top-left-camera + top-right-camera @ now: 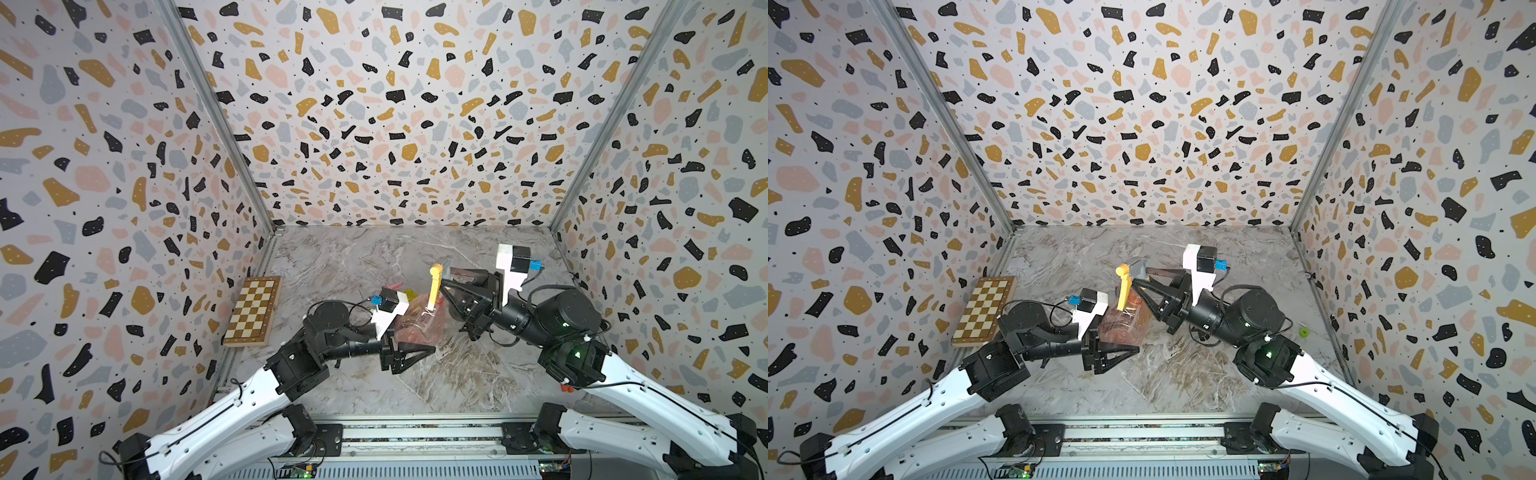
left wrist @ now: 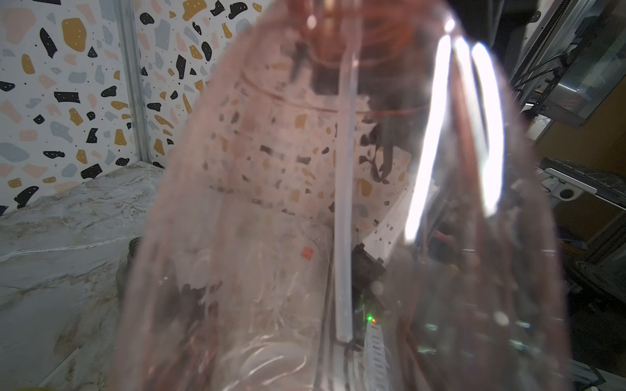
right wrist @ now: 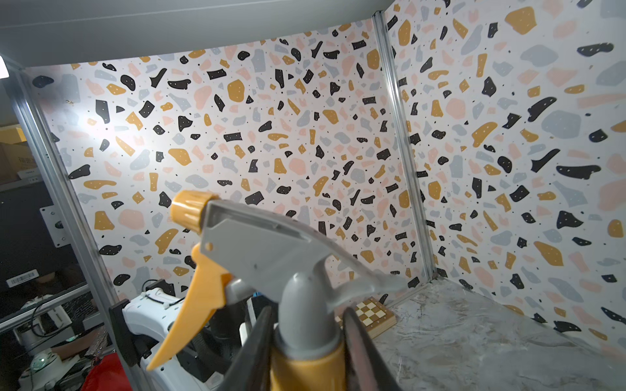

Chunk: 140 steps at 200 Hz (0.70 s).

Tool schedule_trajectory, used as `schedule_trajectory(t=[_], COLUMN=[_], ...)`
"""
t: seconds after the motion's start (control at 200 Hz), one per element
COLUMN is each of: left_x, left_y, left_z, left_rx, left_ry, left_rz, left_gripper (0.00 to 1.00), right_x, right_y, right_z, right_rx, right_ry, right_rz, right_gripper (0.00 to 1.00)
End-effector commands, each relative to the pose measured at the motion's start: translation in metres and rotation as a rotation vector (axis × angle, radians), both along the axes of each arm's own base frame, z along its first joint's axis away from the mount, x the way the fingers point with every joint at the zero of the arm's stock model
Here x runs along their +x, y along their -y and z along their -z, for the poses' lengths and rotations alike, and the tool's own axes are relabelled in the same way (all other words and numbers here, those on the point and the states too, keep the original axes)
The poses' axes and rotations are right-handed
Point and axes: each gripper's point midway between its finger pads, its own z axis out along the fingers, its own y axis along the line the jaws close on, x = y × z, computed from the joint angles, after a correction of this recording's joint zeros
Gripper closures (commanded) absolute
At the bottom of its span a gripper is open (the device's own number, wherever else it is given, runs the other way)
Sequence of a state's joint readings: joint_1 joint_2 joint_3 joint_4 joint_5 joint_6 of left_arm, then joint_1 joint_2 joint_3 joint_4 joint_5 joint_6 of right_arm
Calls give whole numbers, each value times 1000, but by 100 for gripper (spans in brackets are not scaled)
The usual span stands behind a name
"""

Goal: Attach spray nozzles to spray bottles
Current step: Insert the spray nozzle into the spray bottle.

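Nozzle (image 3: 271, 250) at the neck of the pink bottle (image 1: 417, 328), over the table (image 1: 353, 257).
We see the grey, orange-triggered nozzle at the tilted bottle's neck, its dip tube (image 2: 343, 203) running down inside. Our right claw (image 3: 305, 352) pinches the nozzle's orange collar. Our left claw (image 1: 426, 334) is clamped on the bottle's belly. A chessboard (image 1: 253, 311) lies by the left wall.
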<state>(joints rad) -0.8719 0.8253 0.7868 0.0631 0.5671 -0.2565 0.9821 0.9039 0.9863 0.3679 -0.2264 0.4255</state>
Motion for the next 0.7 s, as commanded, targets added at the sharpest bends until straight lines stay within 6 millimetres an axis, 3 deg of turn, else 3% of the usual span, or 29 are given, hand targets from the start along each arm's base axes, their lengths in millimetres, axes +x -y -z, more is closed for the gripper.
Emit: schedule_trajectory(t=[0.0,0.39,0.696], left_x=[-4,-5,-19], left_y=[-6,-16,-13], left_z=[-44,-55,-54], left_rx=[-108,-119,-99], left_ry=[67,92,121], left_rz=[-10,-45,39], left_gripper=[100,100,100], right_x=[-15,-22,-27], right_y=[10,6,1], right_z=[-16,2,7], right_rx=[51,10,-7], right_ry=[36,24,22], right_rz=[-36,-81,-111], right_gripper=[75,67,62])
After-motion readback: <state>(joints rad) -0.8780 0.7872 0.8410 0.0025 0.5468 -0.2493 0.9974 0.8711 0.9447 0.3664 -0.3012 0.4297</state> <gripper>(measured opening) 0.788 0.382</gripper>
